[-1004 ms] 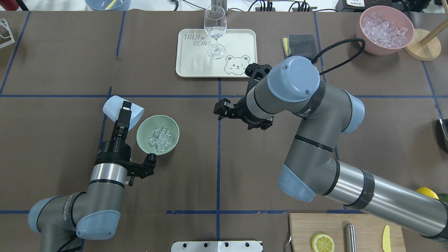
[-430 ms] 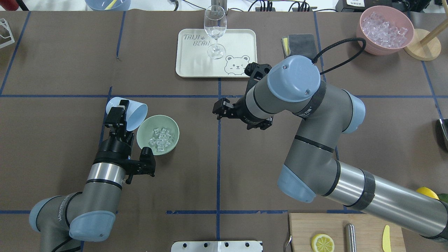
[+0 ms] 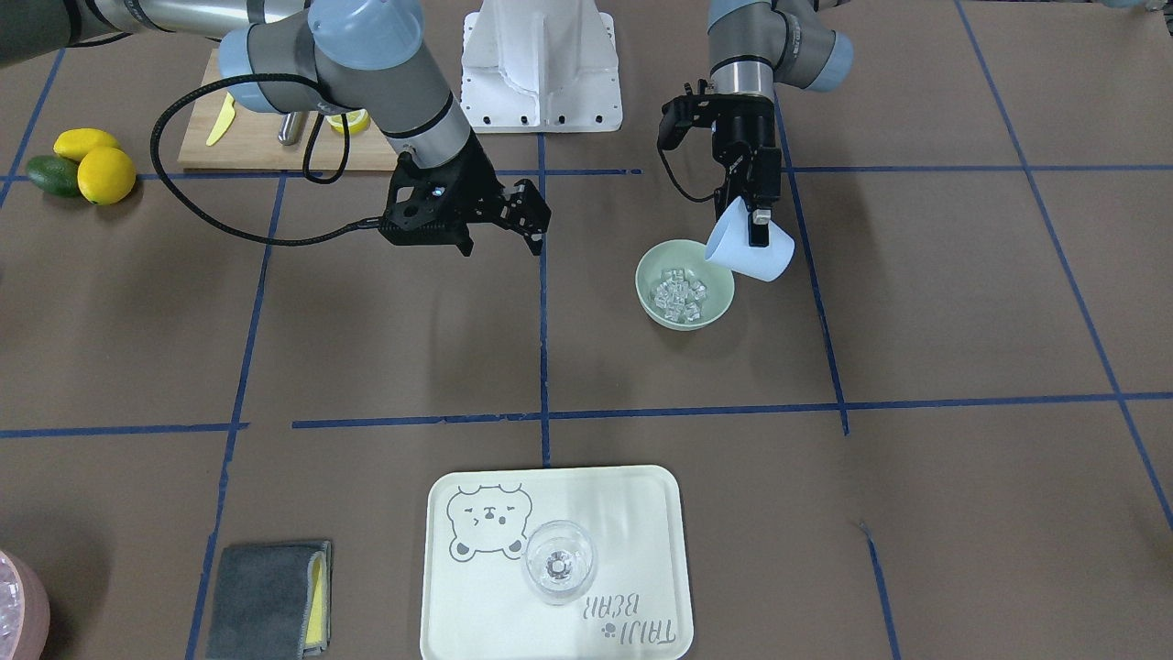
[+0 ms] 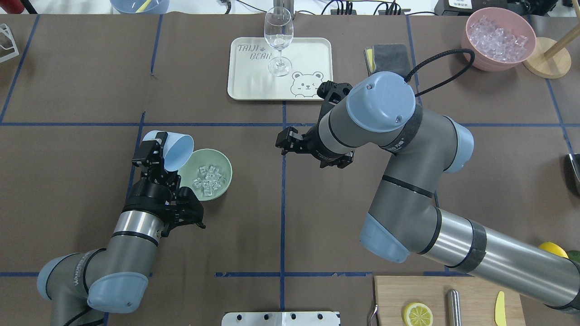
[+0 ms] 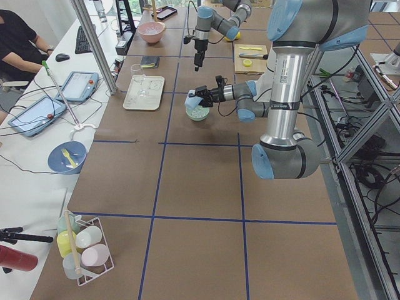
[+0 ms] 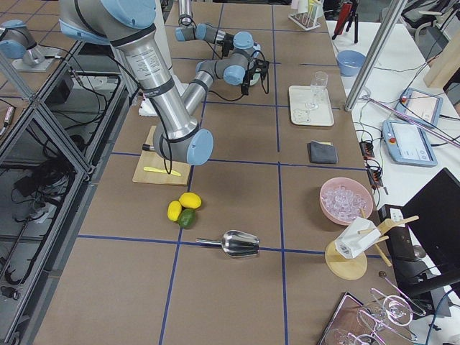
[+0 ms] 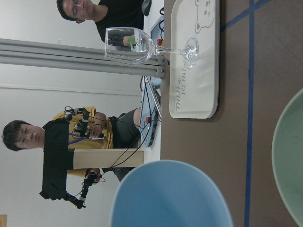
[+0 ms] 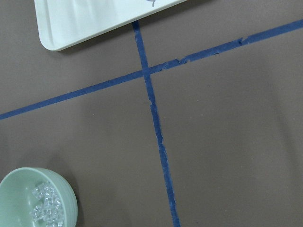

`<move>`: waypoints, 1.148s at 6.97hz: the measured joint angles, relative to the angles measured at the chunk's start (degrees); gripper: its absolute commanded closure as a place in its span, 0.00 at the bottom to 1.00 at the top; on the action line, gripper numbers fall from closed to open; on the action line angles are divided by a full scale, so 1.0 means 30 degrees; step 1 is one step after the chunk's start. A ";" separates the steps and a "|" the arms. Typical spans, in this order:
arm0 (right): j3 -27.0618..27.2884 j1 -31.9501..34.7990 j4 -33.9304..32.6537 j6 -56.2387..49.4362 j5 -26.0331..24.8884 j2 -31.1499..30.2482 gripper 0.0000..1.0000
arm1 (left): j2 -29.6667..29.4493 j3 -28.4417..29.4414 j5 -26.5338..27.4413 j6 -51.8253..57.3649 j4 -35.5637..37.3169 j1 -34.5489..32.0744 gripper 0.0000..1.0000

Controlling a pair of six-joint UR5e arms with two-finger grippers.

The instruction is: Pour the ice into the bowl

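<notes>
The pale green bowl (image 4: 225, 166) sits left of the table's middle with several clear ice cubes (image 4: 208, 177) in it. My left gripper (image 4: 156, 151) is shut on a light blue cup (image 4: 176, 149), held tilted just above the bowl's left rim. The cup's inside shows no ice. In the front-facing view the cup (image 3: 751, 252) hangs at the bowl's (image 3: 651, 268) edge over the ice (image 3: 680, 291). The left wrist view shows the cup (image 7: 170, 194) and the bowl's rim (image 7: 289, 156). My right gripper (image 4: 284, 141) hovers open and empty right of the bowl (image 8: 19, 189).
A white tray (image 4: 253, 81) with a wine glass (image 4: 278, 38) stands at the back centre. A pink container of ice (image 4: 498, 38) and a grey cloth (image 4: 392, 56) are at the back right. A cutting board (image 4: 394, 299) with a lemon slice lies at the front right.
My left wrist has rolled, turning the blue cup's mouth up and away from the bowl. The ice stays in the bowl. The right arm has barely moved.
</notes>
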 measured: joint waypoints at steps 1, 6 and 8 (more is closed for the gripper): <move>0.0000 0.0012 -0.0009 -0.0012 -0.0007 -0.0003 0.00 | 0.0062 -0.0048 -0.0684 -0.1377 -0.0001 -0.0039 1.00; 0.0002 0.0093 -0.0032 -0.0002 -0.0029 -0.0005 0.00 | 0.0614 -0.0589 -0.4754 -1.0059 -0.0002 -0.0386 1.00; 0.0022 0.0105 -0.0051 0.0007 -0.0043 0.0023 0.00 | 0.1004 -0.0864 -0.5881 -1.2647 -0.0002 -0.1075 1.00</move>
